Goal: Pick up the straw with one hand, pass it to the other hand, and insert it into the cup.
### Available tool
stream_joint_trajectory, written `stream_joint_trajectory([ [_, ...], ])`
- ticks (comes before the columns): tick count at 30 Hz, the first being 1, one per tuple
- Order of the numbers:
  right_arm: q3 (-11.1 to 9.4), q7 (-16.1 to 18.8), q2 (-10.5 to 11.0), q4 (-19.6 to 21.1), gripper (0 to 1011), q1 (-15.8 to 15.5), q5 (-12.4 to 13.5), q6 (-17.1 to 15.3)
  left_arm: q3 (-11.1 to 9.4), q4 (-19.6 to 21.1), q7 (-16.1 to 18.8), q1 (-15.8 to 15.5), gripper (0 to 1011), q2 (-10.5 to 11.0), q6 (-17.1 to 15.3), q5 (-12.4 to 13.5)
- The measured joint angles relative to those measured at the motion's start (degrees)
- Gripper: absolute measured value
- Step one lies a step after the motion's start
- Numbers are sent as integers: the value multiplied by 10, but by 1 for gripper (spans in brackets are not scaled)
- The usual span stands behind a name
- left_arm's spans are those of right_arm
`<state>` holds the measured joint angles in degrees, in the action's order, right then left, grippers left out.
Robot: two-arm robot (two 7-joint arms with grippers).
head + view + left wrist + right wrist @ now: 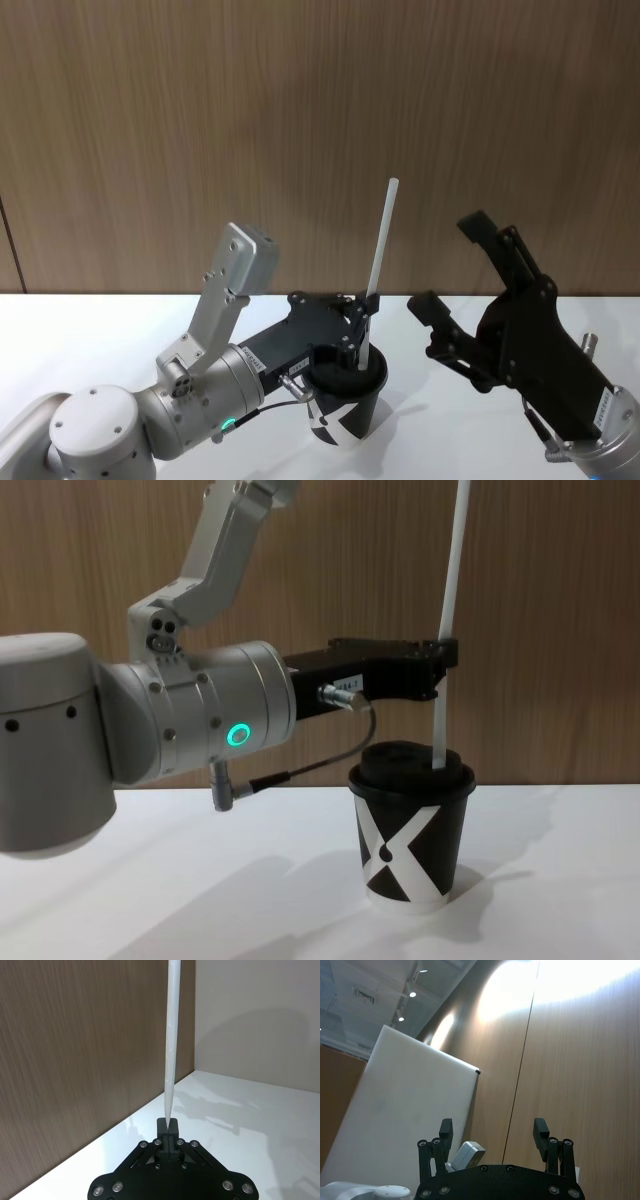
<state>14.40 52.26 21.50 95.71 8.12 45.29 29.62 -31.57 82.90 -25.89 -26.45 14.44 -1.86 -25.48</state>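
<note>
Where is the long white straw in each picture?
Head view: the long thin white straw stands upright at centre, its lower end in the small black paper cup.
Left wrist view: it rises up the middle, pinched by the left gripper.
Right wrist view: not in it.
Chest view: upper right, entering the cup's lid.
Shared landmark: the left gripper's black fingers clamping the straw.
</note>
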Motion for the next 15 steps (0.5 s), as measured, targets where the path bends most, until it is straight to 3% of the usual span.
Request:
stream_joint_trajectory([
  [15,0,0,0,0,1001,0,0,0,5,-11,1,7,2,-14,10,6],
])
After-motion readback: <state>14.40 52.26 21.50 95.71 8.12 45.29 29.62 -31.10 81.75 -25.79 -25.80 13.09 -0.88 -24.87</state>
